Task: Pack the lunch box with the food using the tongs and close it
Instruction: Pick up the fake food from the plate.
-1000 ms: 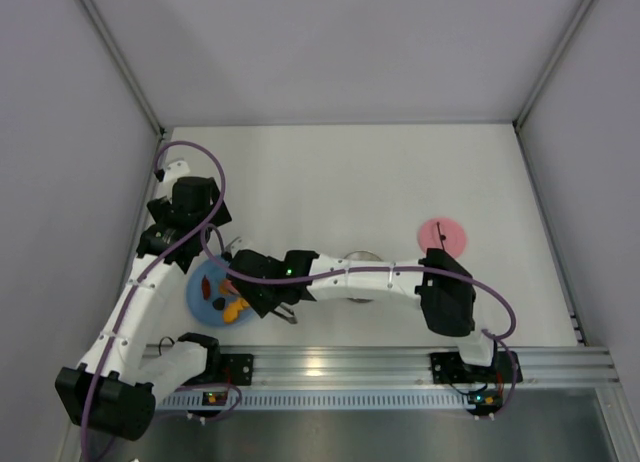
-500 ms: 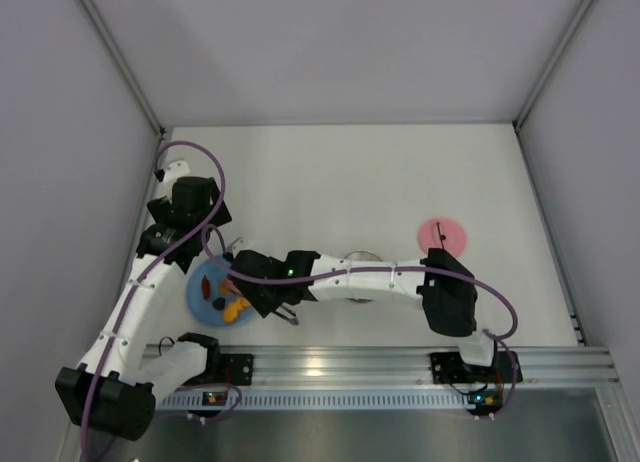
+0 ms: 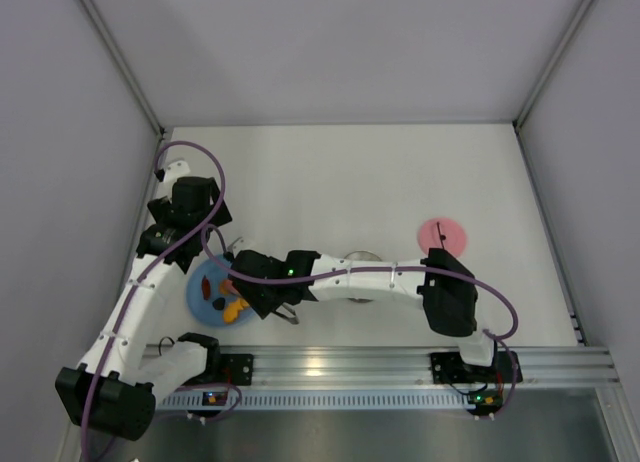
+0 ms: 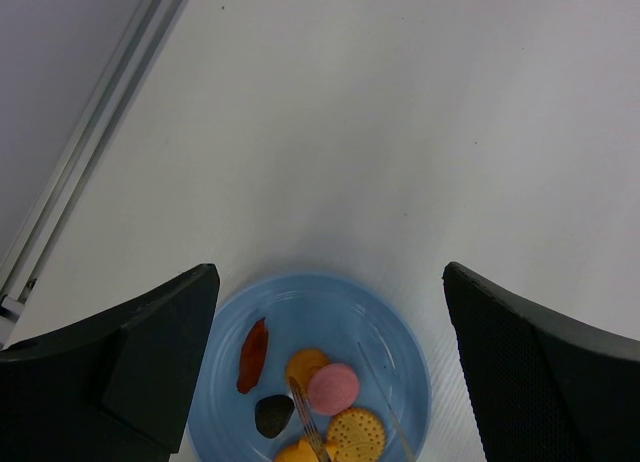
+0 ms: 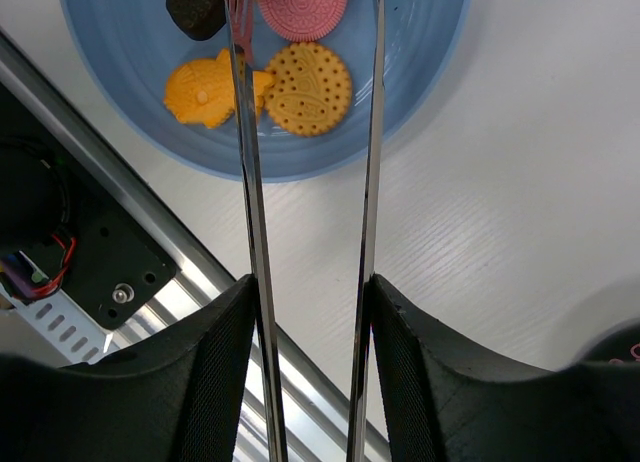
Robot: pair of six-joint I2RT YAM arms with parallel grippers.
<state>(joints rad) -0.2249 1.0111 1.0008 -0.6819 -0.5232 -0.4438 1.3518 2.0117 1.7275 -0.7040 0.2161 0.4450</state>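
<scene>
over the blue plate [image 5: 420,72], the right fingers [image 5: 210,382] pinch the tongs [image 5: 247,182], long axis pointing diagonally ahead and to the left; the tips apparently straddle the pink biscuit [image 5: 302,4]. left fingers [image 4: 150,352] spread, empty, above.

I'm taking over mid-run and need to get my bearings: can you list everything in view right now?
table: one, white, walled on three sides
rail: one, silver, along the near edge
plate: one, blue, near-left on the table
food: six pieces, all on the plate: one pink round, two orange-yellow rounds, one orange fish shape, one dark red strip, one black lump
tongs: one, silver, tips over the food
lunch box: one, steel, mid-table, mostly hidden under the right arm
lid: one, pink, off the box, to its right
left gripper: open, empty, above the plate
right gripper: part open, holding the tongs' two arms
</scene>
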